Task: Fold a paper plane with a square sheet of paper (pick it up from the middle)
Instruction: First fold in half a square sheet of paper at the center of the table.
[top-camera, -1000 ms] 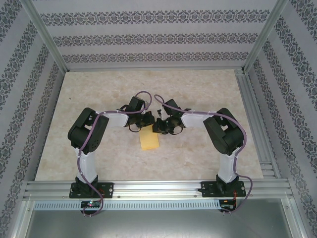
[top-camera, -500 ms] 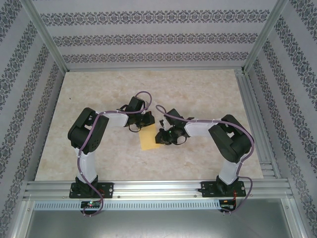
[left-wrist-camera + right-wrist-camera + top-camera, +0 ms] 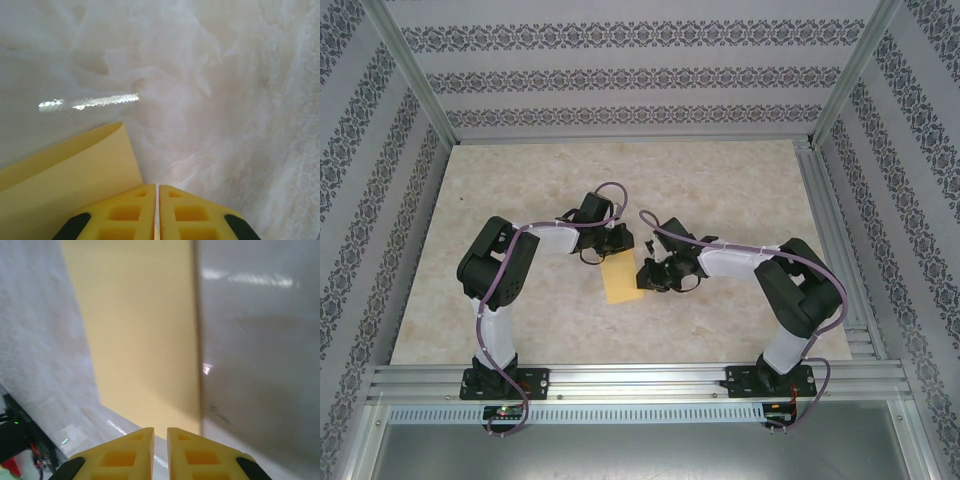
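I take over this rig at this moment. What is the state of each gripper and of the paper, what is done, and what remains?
Left gripper: fingers shut, at the paper's far end. Whether they pinch it I cannot tell.
Right gripper: fingers a narrow gap apart, holding nothing, at the paper's right edge.
Paper: on the table between the grippers, a narrow rectangle, apparently folded in half.
Done: probably the first half fold.
Left: all later folds; there is no pointed nose and no wings yet.
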Controlling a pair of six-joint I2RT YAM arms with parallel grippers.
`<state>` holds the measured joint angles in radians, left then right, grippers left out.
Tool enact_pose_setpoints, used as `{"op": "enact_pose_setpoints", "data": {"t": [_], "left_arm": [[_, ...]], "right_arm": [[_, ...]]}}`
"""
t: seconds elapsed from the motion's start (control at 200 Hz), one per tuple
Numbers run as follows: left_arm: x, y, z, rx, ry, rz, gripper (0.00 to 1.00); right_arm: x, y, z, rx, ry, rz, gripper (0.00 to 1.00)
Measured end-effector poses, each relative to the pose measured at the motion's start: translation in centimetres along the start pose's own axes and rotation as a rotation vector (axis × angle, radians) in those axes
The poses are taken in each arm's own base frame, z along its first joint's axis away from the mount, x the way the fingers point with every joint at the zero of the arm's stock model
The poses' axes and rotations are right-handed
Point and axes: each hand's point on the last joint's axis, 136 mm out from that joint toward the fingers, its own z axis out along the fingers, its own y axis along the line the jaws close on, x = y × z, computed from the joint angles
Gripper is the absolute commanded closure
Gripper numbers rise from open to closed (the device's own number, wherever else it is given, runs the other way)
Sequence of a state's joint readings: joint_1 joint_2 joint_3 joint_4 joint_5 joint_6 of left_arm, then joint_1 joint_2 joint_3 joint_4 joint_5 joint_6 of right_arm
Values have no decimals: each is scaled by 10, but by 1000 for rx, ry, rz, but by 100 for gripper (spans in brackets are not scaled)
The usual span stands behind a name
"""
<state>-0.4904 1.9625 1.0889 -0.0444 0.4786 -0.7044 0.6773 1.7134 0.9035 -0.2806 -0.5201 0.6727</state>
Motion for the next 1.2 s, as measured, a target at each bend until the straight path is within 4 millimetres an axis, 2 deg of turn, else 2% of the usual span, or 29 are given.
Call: {"op": "enact_pose_setpoints", "data": {"t": [0.085, 0.17, 0.315, 0.48, 0.644, 0.789, 0.924, 1.199], "left_arm": [[2, -3, 0, 12, 11, 2, 87], [3, -7, -1, 29, 20, 5, 87], [3, -19, -8, 58, 17, 22, 87], [16, -29, -9, 82, 39, 35, 89], [32, -20, -5, 65, 73, 16, 90], [34, -16, -4, 51, 78, 10, 90], [36, -3, 1, -2, 87, -3, 90], [16, 6, 0, -55, 36, 5, 90]], "right_arm": [[-17, 14, -7, -26, -43, -12, 84], [-29, 19, -7, -30, -66, -14, 84], [-31, 5, 9, 1, -44, 12, 84], [-25, -10, 24, 33, -5, 40, 85], [-24, -14, 27, 42, 2, 46, 85], [-23, -15, 28, 45, 6, 49, 85], [-22, -16, 28, 54, 15, 50, 85], [-21, -18, 28, 62, 22, 24, 85]]}}
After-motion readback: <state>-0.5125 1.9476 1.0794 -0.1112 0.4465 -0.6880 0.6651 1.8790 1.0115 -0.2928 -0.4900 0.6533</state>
